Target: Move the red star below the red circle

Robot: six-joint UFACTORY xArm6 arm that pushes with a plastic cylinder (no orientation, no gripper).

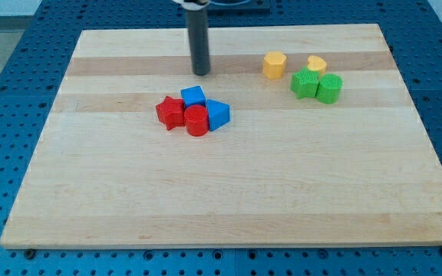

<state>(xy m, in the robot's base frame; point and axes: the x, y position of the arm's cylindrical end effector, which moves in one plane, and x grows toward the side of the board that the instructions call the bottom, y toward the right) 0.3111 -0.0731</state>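
Note:
The red star (170, 113) lies left of the board's middle, touching the red circle (196, 120) on that block's left. A blue cube (193, 96) sits just above them and a blue triangle (218, 114) touches the red circle's right side. My tip (201, 73) rests on the board above this cluster, a short way above the blue cube and apart from it.
A yellow hexagon (274, 65) and a yellow heart (316, 64) lie at the upper right. A green star (305, 83) and a green cylinder (329, 88) sit just below the heart. The wooden board (229, 192) lies on a blue pegboard table.

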